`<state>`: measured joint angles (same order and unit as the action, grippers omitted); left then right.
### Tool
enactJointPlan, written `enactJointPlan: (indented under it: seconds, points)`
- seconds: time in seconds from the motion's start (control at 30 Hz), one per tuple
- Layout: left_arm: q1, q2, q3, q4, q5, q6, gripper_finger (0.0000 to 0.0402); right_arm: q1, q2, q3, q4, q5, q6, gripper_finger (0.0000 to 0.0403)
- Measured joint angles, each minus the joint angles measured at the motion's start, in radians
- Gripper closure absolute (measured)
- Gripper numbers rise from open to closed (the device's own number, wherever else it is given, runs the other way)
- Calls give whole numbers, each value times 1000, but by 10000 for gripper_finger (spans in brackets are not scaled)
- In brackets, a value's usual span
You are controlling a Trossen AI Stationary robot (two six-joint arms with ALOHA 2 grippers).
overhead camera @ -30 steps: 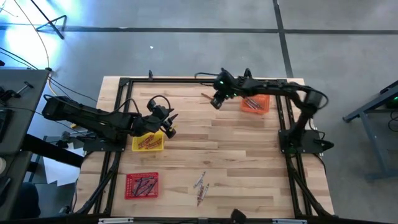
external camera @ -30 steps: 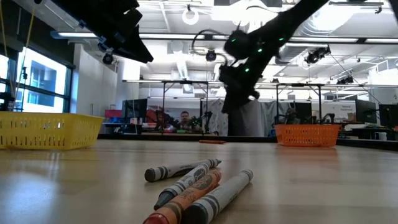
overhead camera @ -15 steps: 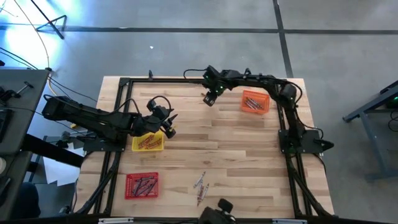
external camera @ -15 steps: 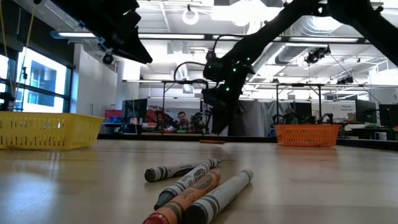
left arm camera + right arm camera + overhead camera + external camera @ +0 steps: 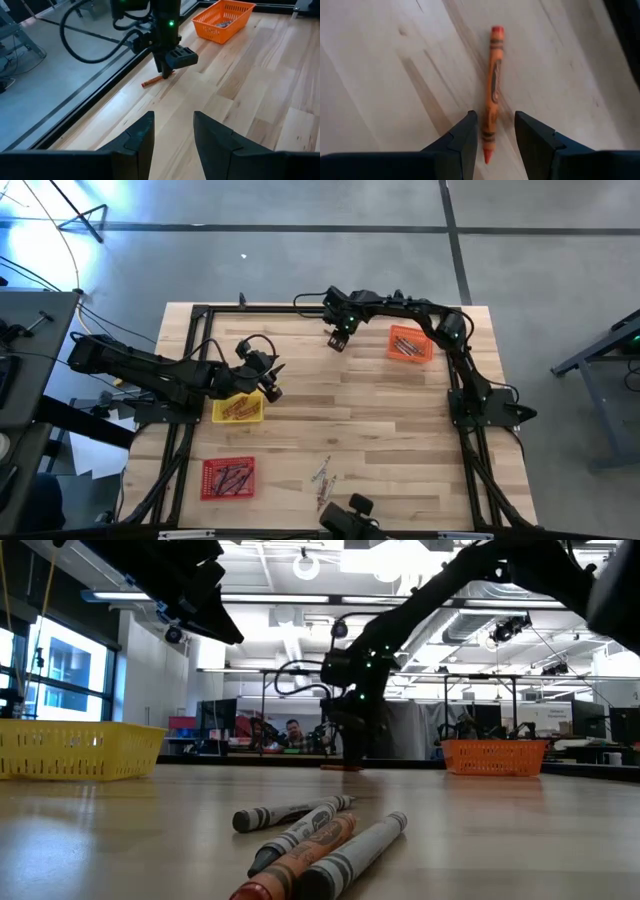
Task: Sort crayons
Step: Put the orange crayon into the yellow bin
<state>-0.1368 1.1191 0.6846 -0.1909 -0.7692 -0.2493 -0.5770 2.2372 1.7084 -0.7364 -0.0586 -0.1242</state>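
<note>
While the high view shows the right gripper (image 5: 335, 343) low at the pale wooden bench's (image 5: 380, 430) far edge, its wrist view shows open fingers (image 5: 465, 140) straddling a thin orange wax crayon (image 5: 492, 90); the left gripper (image 5: 172, 132) hovers open.

right claw (image 5: 336, 342) moved from orange tray (image 5: 410, 345) to lone orange crayon (image 5: 492, 95), dropped low, fingers astride it

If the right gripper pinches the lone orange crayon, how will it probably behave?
The orange crayon looks round and paper-wrapped, so it may roll if nudged. It seems stiff and light. Lying flat between the open fingers of the right gripper, it probably needs a low pinch.
</note>
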Motion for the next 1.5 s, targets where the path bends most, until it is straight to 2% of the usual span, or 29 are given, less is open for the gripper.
enactJointPlan:
  seconds: [0.5, 0.63, 0.77, 0.87, 1.1, 1.5]
  points:
    - [0, 0, 0, 0, 0, 0, 280, -24, 0, -13, -26, -39, -42, 281]
    - [0, 0, 0, 0, 0, 0, 280, -25, 0, -14, -27, -67, -42, 313]
    - [0, 0, 0, 0, 0, 0, 280, -25, 0, -14, -31, -74, -42, 367]
    - [0, 0, 0, 1, 0, -1, 280, -25, 0, -14, -34, -129, -48, 395]
    - [0, 0, 0, 1, 0, -1, 280, -22, -1, -16, -37, -216, -60, 399]
    - [0, 0, 0, 1, 0, -1, 280, -50, -9, -16, -57, -208, -60, 403]
